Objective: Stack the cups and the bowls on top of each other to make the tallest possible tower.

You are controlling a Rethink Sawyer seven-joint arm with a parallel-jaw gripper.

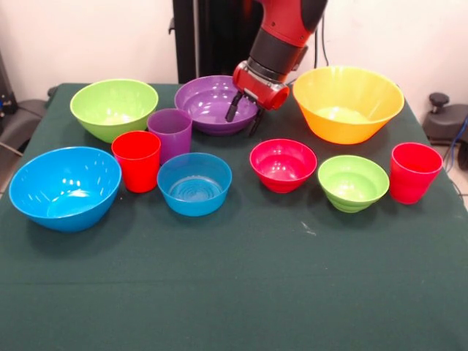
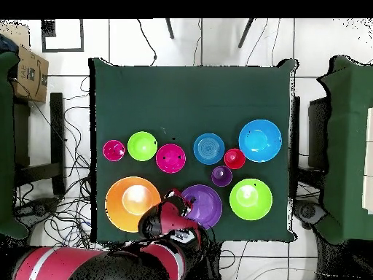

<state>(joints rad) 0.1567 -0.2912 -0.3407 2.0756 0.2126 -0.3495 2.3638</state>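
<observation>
Purple large bowl [image 1: 212, 104] sits under my gripper [image 1: 243, 115], jaws apart and empty at its rim, nothing stacked yet; next I close on that rim.

on the worktop [image 1: 234, 292] there are seven bowls: four large, namely the yellow bowl [image 1: 348, 102], large lime green bowl [image 1: 113, 108], large blue bowl [image 1: 64, 187] and purple bowl [image 1: 210, 104], and three small, namely the small blue bowl [image 1: 194, 183], red-pink bowl [image 1: 283, 164] and small lime green bowl [image 1: 352, 182]. there are three cups: the left red cup [image 1: 137, 161], right red cup [image 1: 414, 172] and one purple cup [image 1: 170, 134].
</observation>
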